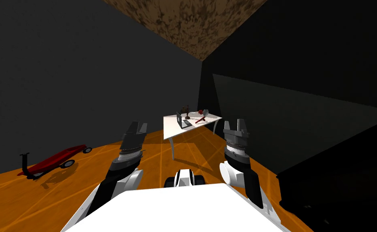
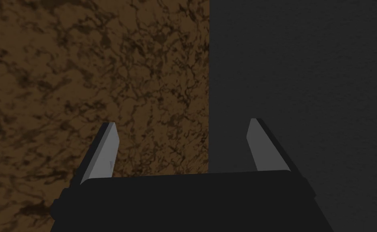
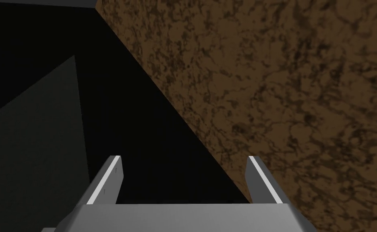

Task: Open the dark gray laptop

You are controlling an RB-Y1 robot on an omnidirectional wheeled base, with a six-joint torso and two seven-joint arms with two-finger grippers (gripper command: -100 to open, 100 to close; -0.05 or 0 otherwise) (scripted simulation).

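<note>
A dark grey laptop [image 1: 183, 121] stands on a small white table [image 1: 170, 128] far ahead across the room, its lid raised at an angle. My left gripper [image 1: 138, 126] is held up in front of my chest, well short of the table, and its fingers [image 2: 105, 150] stand open with nothing between them. On the other side my right gripper [image 1: 236, 123] is raised the same way, also open and empty, as its fingers [image 3: 110, 181] show in the right wrist view.
Small things lie on the table beside the laptop: a dark figurine [image 1: 186, 110], a red tool [image 1: 201, 119], a grey cup [image 1: 206, 113]. A red scooter [image 1: 52, 161] lies on the orange wood floor [image 1: 103, 153] to the left. A dark block [image 1: 336, 193] stands close on the right.
</note>
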